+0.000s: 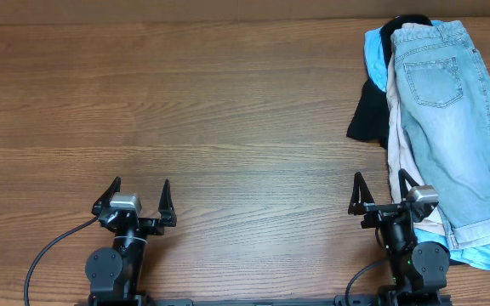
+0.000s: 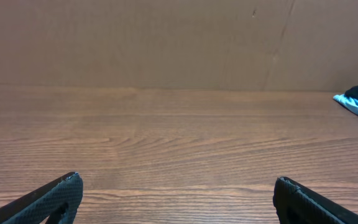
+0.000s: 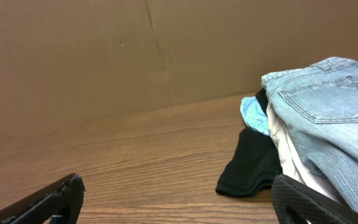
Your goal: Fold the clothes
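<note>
A pile of clothes lies at the table's right side. Light denim shorts lie on top, over a cream garment, a black garment and a light blue garment. The right wrist view shows the denim shorts, the black garment and the blue one. My right gripper is open and empty at the front, its right finger beside the pile's edge. My left gripper is open and empty at the front left, far from the pile.
The wooden table runs across the whole view. A brown cardboard wall stands behind its far edge. A black cable trails from the left gripper.
</note>
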`<act>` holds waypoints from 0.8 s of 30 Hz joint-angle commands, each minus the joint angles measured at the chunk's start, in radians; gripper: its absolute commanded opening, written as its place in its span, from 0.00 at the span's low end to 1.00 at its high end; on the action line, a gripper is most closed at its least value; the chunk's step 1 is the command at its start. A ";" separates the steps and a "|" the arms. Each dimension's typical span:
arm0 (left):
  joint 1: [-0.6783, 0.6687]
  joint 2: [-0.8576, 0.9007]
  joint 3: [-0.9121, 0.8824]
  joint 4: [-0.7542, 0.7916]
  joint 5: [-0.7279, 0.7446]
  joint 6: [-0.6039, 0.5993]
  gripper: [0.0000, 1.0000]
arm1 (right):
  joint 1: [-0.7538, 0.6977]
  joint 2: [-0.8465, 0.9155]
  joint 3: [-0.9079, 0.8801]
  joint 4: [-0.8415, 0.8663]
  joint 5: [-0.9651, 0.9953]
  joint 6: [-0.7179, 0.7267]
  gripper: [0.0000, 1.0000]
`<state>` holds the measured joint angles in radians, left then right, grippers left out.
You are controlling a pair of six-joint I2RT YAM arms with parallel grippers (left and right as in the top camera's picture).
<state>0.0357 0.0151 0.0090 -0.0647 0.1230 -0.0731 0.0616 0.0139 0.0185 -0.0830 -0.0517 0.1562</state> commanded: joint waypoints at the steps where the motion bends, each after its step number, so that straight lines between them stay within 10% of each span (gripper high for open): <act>1: 0.010 -0.003 -0.004 0.012 -0.015 -0.010 1.00 | 0.009 -0.009 -0.011 0.005 0.006 0.000 1.00; 24: 0.010 0.011 0.115 0.114 0.108 -0.009 1.00 | 0.002 0.064 0.234 0.018 0.041 -0.083 1.00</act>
<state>0.0357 0.0170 0.0376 0.0635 0.2085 -0.0761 0.0616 0.0357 0.1528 -0.0719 -0.0410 0.1329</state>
